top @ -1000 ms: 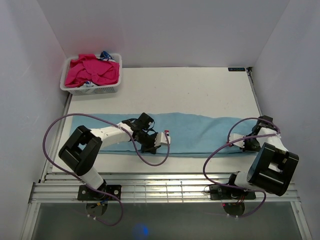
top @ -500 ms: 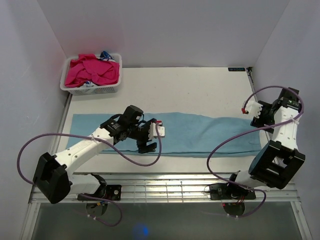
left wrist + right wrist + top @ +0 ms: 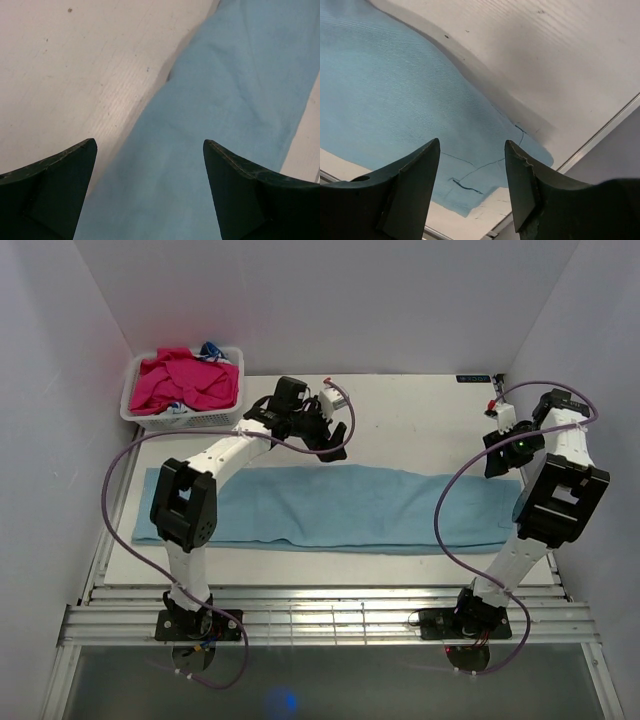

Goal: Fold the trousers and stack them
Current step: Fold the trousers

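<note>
The white rectangular table (image 3: 400,410) carries long light blue knit trousers (image 3: 340,508), spread flat in a strip across its near half, and a white plastic mesh basket (image 3: 190,421) at its far left corner.

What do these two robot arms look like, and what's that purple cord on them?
Both are white tubes joined by chunky black blocks. The left arm and right arm each trail a looping purple cable. The left gripper and right gripper each end in two dark, wedge-shaped fingers.
</note>
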`<control>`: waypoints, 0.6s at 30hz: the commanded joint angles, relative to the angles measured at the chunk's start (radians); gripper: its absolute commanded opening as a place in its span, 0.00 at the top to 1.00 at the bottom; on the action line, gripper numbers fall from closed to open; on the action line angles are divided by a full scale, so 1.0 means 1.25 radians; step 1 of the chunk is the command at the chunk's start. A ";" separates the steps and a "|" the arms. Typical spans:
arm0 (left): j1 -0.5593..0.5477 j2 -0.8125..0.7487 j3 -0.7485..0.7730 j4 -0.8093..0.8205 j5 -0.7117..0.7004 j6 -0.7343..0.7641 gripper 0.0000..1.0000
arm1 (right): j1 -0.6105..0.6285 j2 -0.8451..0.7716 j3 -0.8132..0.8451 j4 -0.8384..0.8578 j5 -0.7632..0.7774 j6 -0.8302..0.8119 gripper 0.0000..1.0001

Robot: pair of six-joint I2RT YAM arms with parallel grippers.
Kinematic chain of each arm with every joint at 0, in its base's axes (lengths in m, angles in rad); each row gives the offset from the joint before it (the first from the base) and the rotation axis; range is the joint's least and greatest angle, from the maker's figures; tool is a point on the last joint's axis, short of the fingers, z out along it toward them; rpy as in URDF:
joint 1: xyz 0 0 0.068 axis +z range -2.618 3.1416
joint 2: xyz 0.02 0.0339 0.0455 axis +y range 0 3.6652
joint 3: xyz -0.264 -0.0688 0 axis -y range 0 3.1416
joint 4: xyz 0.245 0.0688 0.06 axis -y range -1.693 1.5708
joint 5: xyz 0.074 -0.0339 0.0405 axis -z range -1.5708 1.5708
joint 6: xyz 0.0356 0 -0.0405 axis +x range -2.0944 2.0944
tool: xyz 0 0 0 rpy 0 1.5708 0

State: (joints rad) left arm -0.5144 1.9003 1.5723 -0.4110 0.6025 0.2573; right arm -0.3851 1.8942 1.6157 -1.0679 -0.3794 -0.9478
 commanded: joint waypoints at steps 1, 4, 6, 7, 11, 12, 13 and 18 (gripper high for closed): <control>-0.009 0.061 0.098 0.027 0.006 -0.059 0.02 | -0.037 -0.001 0.027 0.011 0.009 0.184 0.39; -0.002 0.166 0.201 -0.012 0.055 -0.063 0.02 | -0.062 0.000 0.035 0.036 0.027 0.224 0.34; -0.001 0.201 0.215 -0.001 0.109 -0.083 0.02 | -0.077 0.009 0.044 0.032 0.037 0.257 0.30; -0.001 0.208 0.211 0.010 0.126 -0.094 0.02 | -0.094 0.017 0.046 0.032 0.041 0.267 0.28; -0.001 0.225 0.181 0.093 0.185 -0.153 0.02 | -0.139 0.049 0.050 -0.009 0.025 0.288 0.26; -0.001 0.227 0.172 0.107 0.192 -0.165 0.02 | -0.146 0.058 0.046 -0.021 0.019 0.297 0.26; -0.001 0.236 0.169 0.116 0.205 -0.186 0.02 | -0.159 0.076 0.045 -0.045 -0.003 0.300 0.25; -0.003 0.257 0.176 0.146 0.246 -0.234 0.02 | -0.185 0.109 0.000 -0.032 -0.068 0.321 0.19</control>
State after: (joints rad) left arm -0.5159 2.2330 1.7897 -0.2871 0.8291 0.0357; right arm -0.6018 2.0075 1.6367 -1.0801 -0.3885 -0.5930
